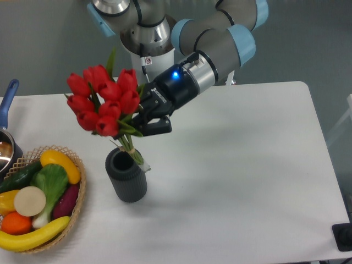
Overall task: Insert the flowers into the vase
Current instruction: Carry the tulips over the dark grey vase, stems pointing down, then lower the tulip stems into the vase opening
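The gripper (144, 122) is pinched on the flowers (103, 100), gripping the bunch just below the red buds. The bunch is tilted, buds up and to the left, stems slanting down to the right. The stem ends sit at the right rim of the vase (126, 175); whether they are inside the mouth cannot be told. The vase stands upright on the white table (247, 176). A wicker basket (77, 201) of produce lies to its left.
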